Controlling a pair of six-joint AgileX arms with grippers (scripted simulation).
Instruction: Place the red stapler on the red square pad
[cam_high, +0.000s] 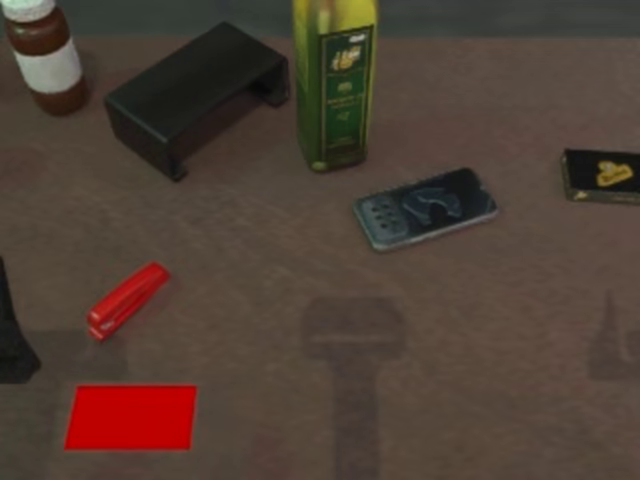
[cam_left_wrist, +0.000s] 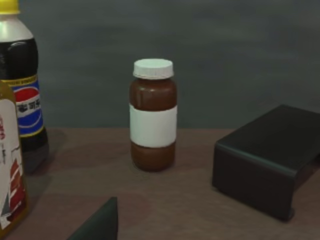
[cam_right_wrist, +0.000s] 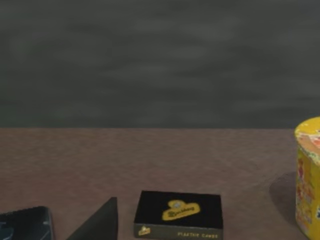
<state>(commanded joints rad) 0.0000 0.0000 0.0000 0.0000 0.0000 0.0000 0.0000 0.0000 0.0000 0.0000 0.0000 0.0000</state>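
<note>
Two red things are lying at the left of the table in the top view: the red stapler (cam_high: 127, 300) is resting at a slant on the bare brown table (cam_high: 450, 330), and the red square pad (cam_high: 131, 417) is sitting flat just nearer than it, apart from it, so the stapler is not yet on the pad. Farther back, a brown jar (cam_high: 45, 55), a black stand (cam_high: 195, 93) and a green oil bottle (cam_high: 335, 85) are standing along the far side, with a phone (cam_high: 425, 208) lying near the middle and a black card box (cam_high: 600, 177) at the right. A dark part of the left arm (cam_high: 12, 335) is showing at the left edge. The left wrist view is facing the brown jar, the black stand and a cola bottle (cam_left_wrist: 22, 90), with one dark fingertip (cam_left_wrist: 97, 222) showing; whether its jaws are open or closed I cannot tell. The right wrist view is showing the card box, a yellow tub (cam_right_wrist: 307, 175) and one fingertip (cam_right_wrist: 97, 222); those jaws I cannot tell either.
</note>
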